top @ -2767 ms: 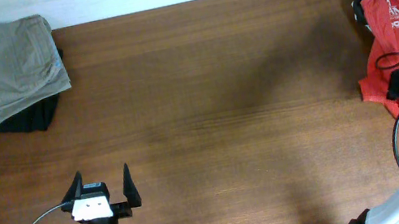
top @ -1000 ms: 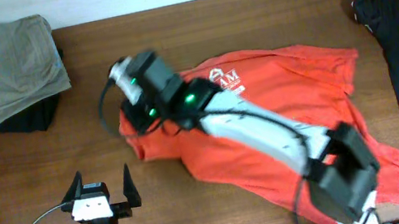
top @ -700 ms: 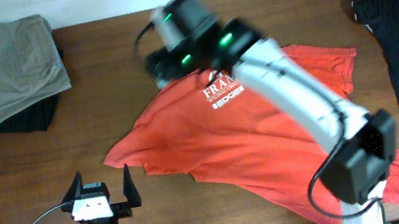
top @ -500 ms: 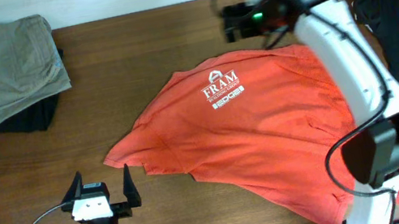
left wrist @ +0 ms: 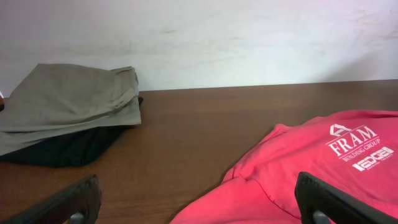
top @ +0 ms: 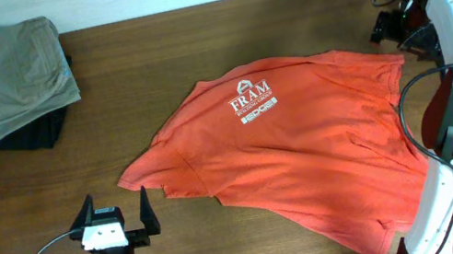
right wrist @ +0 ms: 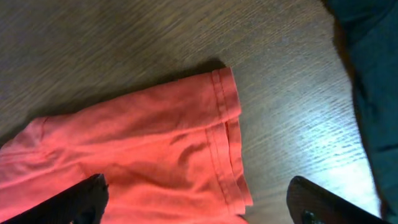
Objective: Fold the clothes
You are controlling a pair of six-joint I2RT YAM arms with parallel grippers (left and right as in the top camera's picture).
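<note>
Brown wood table (top: pixel 239 41) runs under everything, with a white wall (left wrist: pixel 249 37) behind its far edge. At the upper left of the overhead frame a khaki garment (top: pixel 7 77) lies folded, resting on a black garment (top: pixel 45 133) that pokes out at its left and lower edges. At the lower left sits my left claw (top: pixel 116 203), fingers spread wide with nothing between them, just short of the shirt's nearest corner. From its own camera I see the khaki pile at the left and the shirt at the lower right, with my two fingertips at the bottom corners of the frame.

The shirt (top: pixel 307 159) takes up the middle of the overhead frame. It is red-orange, spread loosely and rumpled, not folded. It slants from a point at centre left down to the lower right corner, where it passes under my right arm. White lettering (top: pixel 255 103) reading FRAM, with a small logo above it, shows near its upper edge. One sleeve (top: pixel 380 72) reaches toward the upper right.

At the upper right my right claw (right wrist: pixel 196 190) hangs above that sleeve's end. Its fingers stand wide apart, at the two bottom corners of its camera's frame, pinching nothing. The hemmed cuff lies flat on the wood below them. Dark cloth (right wrist: pixel 367 74) fills the right edge of that view, apart from the sleeve.
</note>
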